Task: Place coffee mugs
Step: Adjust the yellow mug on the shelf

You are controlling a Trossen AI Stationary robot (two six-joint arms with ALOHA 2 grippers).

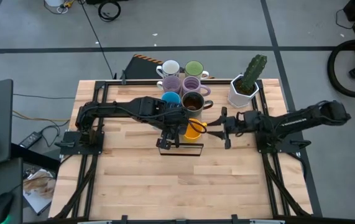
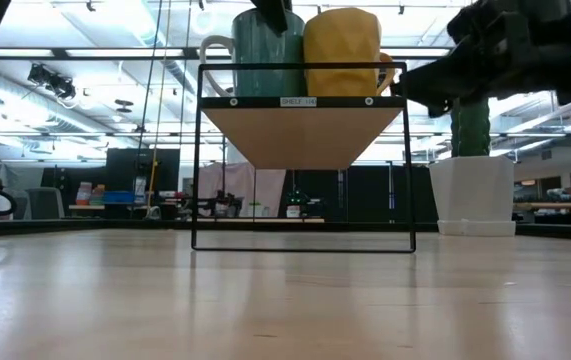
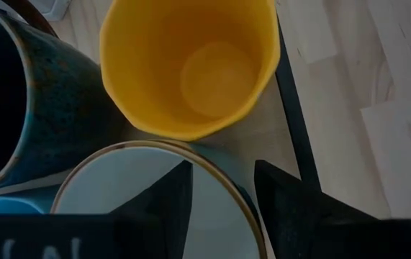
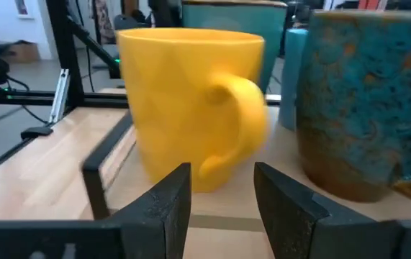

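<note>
A: Mugs — where are they rn?

B: Two up front on the small black shelf point(image 2: 303, 100): yellow mug point(image 4: 191, 108) and a teal one w/ pale inside point(image 2: 265, 55), side by side. Rest sit in a cluster on the same shelf behind them: white point(image 1: 169, 67), green point(image 1: 194, 68), two lilac point(image 1: 191, 84), blue point(image 1: 170, 98), dark brown point(image 1: 193, 101).

A: Pincers?

B: Left gripper point(image 3: 223, 191) is right over the teal mug, fingers astride its rim, one inside, one outside; gap narrow, but can't tell if it's clamped or just let go. Right gripper point(image 4: 223, 191) is level w/ the yellow mug, handle dead ahead just past its tips, fingers parted, nothing between them.

A: How'll they handle?

B: Prob ceramic, so stiff, fairly weighty for size, glazed = slippery, chips if knocked. Yellow one's faceted, so the wall gives less even contact.

A: Best hold?

B: Rim pinch, one finger in, one out, or across the handle loop. Shelf's narrow & the two mugs nearly touch, so a nudge on one could shove the other off the edge.
</note>
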